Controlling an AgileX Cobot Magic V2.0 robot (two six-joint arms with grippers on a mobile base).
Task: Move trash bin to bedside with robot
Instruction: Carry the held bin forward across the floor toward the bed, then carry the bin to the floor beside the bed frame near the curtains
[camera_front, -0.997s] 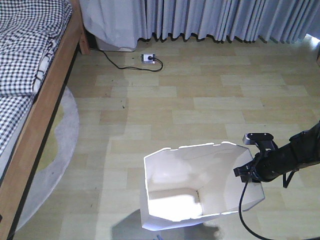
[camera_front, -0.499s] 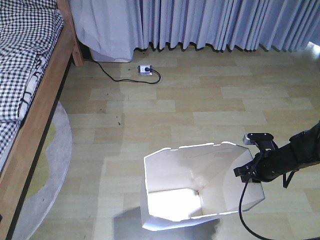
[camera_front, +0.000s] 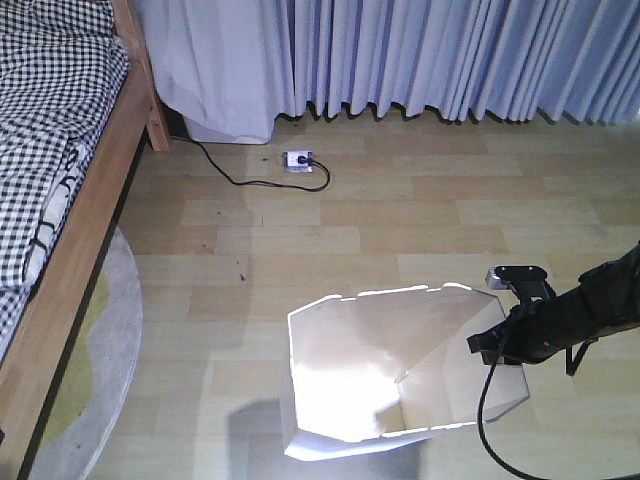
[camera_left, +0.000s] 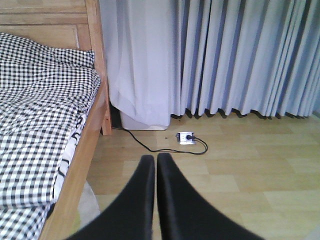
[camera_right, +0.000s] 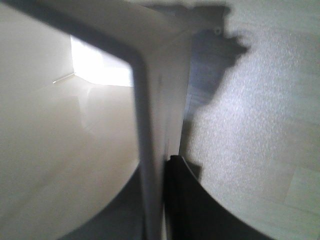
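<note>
The white trash bin (camera_front: 350, 345) stands on the wood floor low in the front view, its cream inside showing. My right gripper (camera_front: 497, 347) is shut on the bin's right rim, one black finger (camera_right: 187, 205) outside the wall (camera_right: 150, 125) and the other inside. The bed (camera_front: 50, 110), with checked bedding and a wooden frame (camera_front: 95, 215), lies along the left, about a metre from the bin. My left gripper (camera_left: 155, 160) is shut on nothing, held above the floor and pointing toward the curtains.
Grey curtains (camera_front: 430, 50) hang along the far wall. A white power strip (camera_front: 298, 158) with a black cable lies on the floor before them. A grey round rug (camera_front: 105, 360) lies beside the bed. A white box (camera_front: 235, 128) sits under the curtain near the post.
The power strip, curtains and floor have slid down the front view, nearer to me. The bin and right gripper keep their place in the view, moving along with me.
</note>
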